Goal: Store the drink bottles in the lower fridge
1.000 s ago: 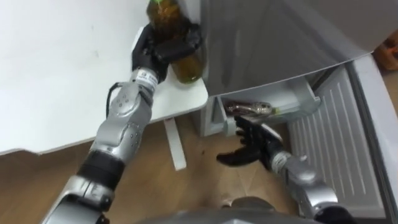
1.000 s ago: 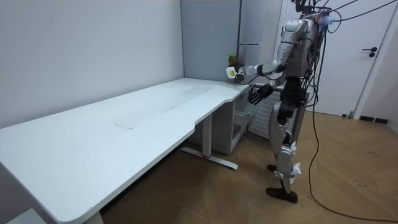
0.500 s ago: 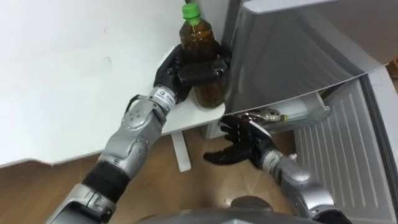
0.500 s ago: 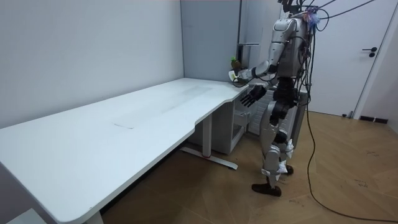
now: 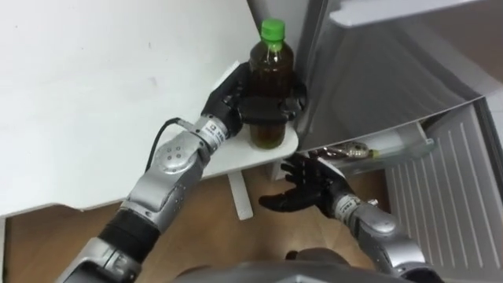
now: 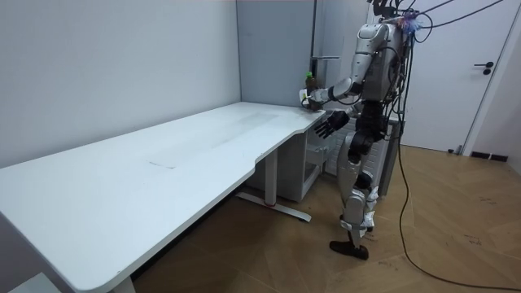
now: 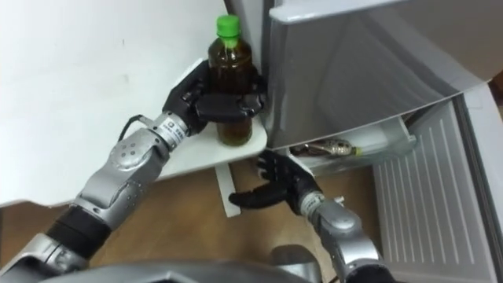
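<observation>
Bottle and fridge meet at the far corner of the long white desk (image 5: 78, 79), where the room view has the robot standing upright on the wood floor. The grey fridge (image 5: 377, 71) rises just beside that corner. Its lower part is open, with a ribbed white panel (image 5: 440, 196) to the right and a clear bin (image 5: 397, 144) at the front.

The left hand (image 5: 229, 98) reaches over the desk with its fingers curled round the bottle (image 5: 271, 75). It holds brown drink, is upright at the desk's corner and sits close to the fridge wall. Any print on it is too small to read. The right hand (image 5: 308, 191) hangs below the desk edge before the open lower fridge, fingers spread and holding nothing. A second bottle (image 5: 347, 151) lies on its side in the clear bin. The green cap (image 5: 272, 30) tops the held bottle.
</observation>
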You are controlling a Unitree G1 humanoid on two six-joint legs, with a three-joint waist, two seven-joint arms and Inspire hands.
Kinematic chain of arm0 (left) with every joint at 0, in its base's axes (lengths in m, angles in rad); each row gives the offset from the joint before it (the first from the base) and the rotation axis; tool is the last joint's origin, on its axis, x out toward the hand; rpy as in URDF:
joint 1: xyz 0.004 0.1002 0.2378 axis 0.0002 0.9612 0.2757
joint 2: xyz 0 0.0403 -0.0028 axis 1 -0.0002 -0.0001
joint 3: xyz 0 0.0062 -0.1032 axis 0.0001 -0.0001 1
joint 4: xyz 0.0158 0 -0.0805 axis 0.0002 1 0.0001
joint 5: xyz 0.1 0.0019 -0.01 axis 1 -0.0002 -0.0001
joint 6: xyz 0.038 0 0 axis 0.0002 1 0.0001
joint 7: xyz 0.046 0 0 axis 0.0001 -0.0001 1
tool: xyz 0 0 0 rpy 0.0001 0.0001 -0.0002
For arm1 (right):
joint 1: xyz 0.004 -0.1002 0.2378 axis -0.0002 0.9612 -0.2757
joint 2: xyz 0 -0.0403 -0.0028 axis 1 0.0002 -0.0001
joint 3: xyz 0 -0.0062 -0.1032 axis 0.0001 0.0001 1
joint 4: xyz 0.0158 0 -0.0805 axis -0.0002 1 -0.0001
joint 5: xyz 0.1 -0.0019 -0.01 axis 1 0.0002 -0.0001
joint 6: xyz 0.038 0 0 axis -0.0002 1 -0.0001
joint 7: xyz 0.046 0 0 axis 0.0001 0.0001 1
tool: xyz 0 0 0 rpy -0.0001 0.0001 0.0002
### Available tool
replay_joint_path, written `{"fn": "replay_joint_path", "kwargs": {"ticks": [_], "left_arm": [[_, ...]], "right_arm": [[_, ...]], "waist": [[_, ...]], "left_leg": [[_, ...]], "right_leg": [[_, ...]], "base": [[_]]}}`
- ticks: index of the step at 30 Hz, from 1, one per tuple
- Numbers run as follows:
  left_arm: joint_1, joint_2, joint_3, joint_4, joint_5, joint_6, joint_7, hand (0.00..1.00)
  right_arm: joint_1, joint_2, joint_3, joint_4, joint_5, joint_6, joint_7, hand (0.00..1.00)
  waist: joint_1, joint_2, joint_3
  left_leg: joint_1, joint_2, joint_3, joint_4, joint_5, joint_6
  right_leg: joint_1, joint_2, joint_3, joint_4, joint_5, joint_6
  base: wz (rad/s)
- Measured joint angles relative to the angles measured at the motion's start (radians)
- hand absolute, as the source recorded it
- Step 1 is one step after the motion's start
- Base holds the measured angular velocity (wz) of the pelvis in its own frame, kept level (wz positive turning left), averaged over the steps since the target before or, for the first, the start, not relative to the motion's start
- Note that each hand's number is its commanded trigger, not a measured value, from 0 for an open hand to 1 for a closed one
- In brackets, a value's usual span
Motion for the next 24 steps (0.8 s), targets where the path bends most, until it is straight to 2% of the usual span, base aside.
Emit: {"fn": "replay_joint_path", "kwargs": {"ticks": [3, 5, 8, 12, 17, 20, 24], "left_arm": [[0.053, 0.034, 0.007, -0.069, 0.020, 0.000, -0.002, 1.00], [0.064, 0.048, 0.007, -0.091, 0.040, 0.000, -0.011, 1.00], [0.084, 0.051, 0.018, -0.112, 0.077, 0.000, -0.009, 1.00], [0.119, 0.054, 0.045, -0.138, 0.129, 0.000, -0.001, 1.00], [0.138, 0.062, 0.074, -0.182, 0.203, -0.004, 0.008, 1.00], [0.149, 0.062, 0.085, -0.195, 0.203, -0.015, 0.008, 1.00], [0.156, 0.062, 0.083, -0.194, 0.194, -0.016, -0.012, 1.00]], "right_arm": [[0.003, -0.001, -0.002, -0.020, 0.041, -0.007, 0.000, 0.00], [0.005, -0.005, -0.003, -0.028, 0.045, -0.020, -0.003, 0.00], [0.016, -0.009, -0.012, -0.033, 0.044, -0.052, -0.017, 0.00], [0.020, -0.020, -0.024, -0.032, 0.044, -0.076, -0.025, 0.00], [0.024, -0.029, -0.034, -0.032, 0.037, -0.085, -0.011, 0.00], [0.038, -0.031, -0.042, -0.032, 0.038, -0.097, -0.002, 0.00], [0.043, -0.036, -0.040, -0.028, 0.039, -0.101, -0.004, 0.00]], "waist": [[0.001, -0.015, -0.0026], [0.006, -0.015, -0.0038], [0.019, -0.012, -0.0061], [0.027, 0.000, -0.0106], [0.032, 0.005, -0.0100], [0.032, 0.006, -0.0100], [0.050, 0.007, -0.0093]], "left_leg": [[-0.002, 0.004, 0.001, 0.014, -0.003, -0.002], [-0.002, 0.006, 0.001, 0.016, -0.003, -0.003], [0.000, 0.009, 0.002, 0.016, -0.005, -0.006], [0.000, 0.014, -0.001, 0.014, -0.007, -0.010], [0.001, 0.017, -0.002, 0.013, -0.009, -0.011], [0.000, 0.019, -0.005, 0.014, -0.010, -0.012], [-0.010, 0.018, -0.005, 0.014, -0.011, -0.011]], "right_leg": [[0.003, 0.003, -0.005, -0.001, 0.001, -0.003], [0.004, 0.004, -0.005, -0.001, 0.002, -0.004], [0.005, 0.007, -0.006, -0.001, 0.003, -0.005], [0.002, 0.009, -0.033, 0.004, 0.003, -0.006], [0.001, 0.009, -0.060, 0.010, 0.002, -0.007], [0.002, 0.008, -0.082, 0.011, 0.002, -0.007], [-0.011, 0.006, -0.085, 0.013, 0.002, -0.007]], "base": [[0.00], [0.00], [0.00], [0.00], [0.00], [0.01], [-0.02]]}}
